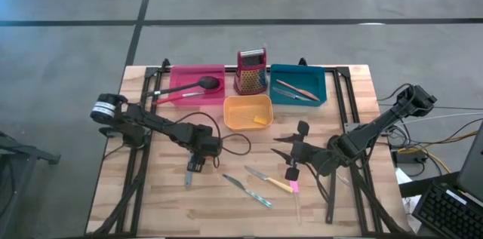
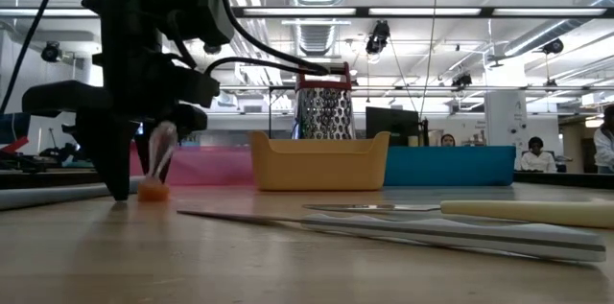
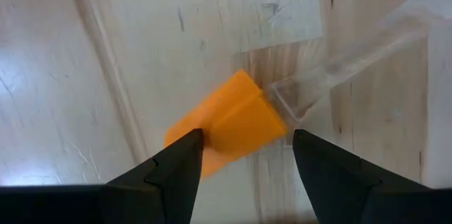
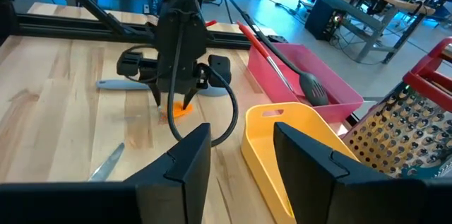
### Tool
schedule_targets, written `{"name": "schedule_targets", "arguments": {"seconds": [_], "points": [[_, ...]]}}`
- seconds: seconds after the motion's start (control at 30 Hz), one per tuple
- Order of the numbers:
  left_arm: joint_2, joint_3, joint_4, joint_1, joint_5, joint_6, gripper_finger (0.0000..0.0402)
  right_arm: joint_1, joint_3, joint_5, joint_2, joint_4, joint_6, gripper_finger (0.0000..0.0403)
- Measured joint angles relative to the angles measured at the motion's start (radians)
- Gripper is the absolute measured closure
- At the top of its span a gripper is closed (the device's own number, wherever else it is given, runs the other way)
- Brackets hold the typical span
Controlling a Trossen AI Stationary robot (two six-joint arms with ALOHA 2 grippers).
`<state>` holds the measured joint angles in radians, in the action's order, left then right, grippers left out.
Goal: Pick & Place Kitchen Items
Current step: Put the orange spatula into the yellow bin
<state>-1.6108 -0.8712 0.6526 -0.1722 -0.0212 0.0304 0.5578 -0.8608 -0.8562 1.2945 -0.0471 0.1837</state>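
Three trays line the bench (image 1: 173, 201) from above: pink tray (image 1: 195, 73), yellow tray (image 1: 247, 111), teal tray (image 1: 297, 84), with the grater (image 1: 251, 72) behind the yellow one; no writing is legible. Low down, the left hand (image 2: 139, 184) stands over an orange piece (image 2: 153, 190) left of the yellow tray. Its wrist view shows open fingers (image 3: 173, 174) astride that orange-ended, clear-handled utensil. The right hand (image 4: 240, 160), open and empty, hovers near the yellow tray.

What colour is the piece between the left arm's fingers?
Orange piece with a clear handle, seen best in the left wrist view.
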Motion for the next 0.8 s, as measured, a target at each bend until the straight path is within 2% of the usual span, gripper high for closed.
{"name": "schedule_targets", "arguments": {"seconds": [0.27,0.47,0.63,0.8], "points": [[-0.086,-0.013,0.004,0.0,-0.001,0.026,0.0181,0.0,0.0,0.0,0.0,0.0,0.0,0.0279],[-0.115,-0.048,0.009,0.001,-0.007,0.067,0.0212,0.0,0.0,0.0,0.0,0.0,0.0,0.0293],[-0.117,-0.053,-0.017,0.001,-0.018,0.077,0.0274,0.0,0.0,0.0,0.0,0.0,0.0,0.0303],[-0.117,-0.054,-0.025,0.003,-0.034,0.084,0.037,0.0,0.0,0.0,0.0,0.0,0.0,0.0314]]}}
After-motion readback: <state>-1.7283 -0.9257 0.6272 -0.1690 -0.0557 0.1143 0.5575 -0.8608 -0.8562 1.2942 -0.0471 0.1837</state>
